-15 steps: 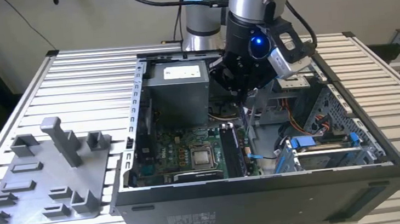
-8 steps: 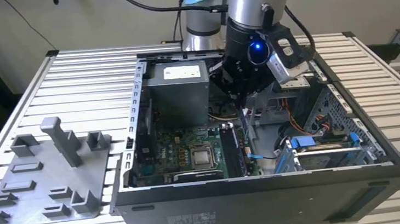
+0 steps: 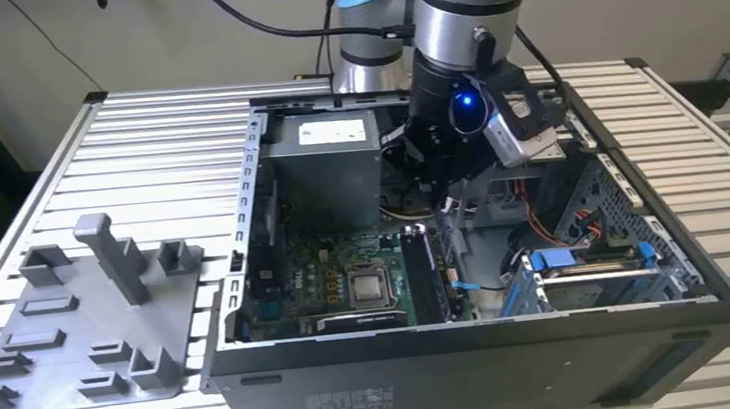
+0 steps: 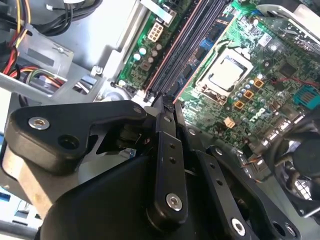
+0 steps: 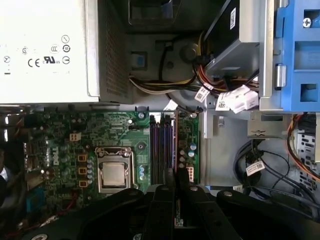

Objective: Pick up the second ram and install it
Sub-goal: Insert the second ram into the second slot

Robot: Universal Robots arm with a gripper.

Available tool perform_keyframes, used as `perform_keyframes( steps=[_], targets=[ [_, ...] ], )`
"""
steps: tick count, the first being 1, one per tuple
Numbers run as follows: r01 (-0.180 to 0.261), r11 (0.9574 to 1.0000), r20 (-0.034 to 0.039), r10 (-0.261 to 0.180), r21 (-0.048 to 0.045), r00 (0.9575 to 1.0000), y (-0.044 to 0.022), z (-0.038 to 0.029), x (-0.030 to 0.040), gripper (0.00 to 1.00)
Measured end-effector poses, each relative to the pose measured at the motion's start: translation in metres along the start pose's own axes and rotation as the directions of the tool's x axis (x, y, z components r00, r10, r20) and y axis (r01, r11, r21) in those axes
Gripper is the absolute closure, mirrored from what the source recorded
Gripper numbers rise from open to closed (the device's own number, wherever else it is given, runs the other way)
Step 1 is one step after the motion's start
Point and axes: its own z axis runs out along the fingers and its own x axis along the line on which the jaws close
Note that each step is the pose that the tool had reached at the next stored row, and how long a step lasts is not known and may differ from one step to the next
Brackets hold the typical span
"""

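Slatted metal table [image 3: 104, 129] holds an open PC case [image 3: 487, 353] beside a grey tray [image 3: 69, 333]. Gripper [image 4: 165, 107] is down inside the case over the memory slots [image 5: 162, 147], fingers [image 4: 167, 150] pinched on the second ram [image 4: 169, 106], a thin dark strip seen edge-on at the slot end, near the CPU [image 5: 113, 174].

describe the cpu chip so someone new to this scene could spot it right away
Look inside the open computer case at the green motherboard on its floor. The CPU chip sits in a metal-framed socket beside the long RAM slots. It is the only square, shiny silver plate there; the slots are thin dark strips.
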Motion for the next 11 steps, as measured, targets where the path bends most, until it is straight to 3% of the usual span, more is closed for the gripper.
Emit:
perform_keyframes(
  steps=[4,11],
  targets=[
    [0.001,1.0,0.0005,-0.001,0.0055,1.0,-0.0011,0.0038,0.0001,0.86],
    [0.002,1.0,0.0007,-0.002,0.0052,1.0,-0.0065,0.0125,0.0037,0.86]
  ],
)
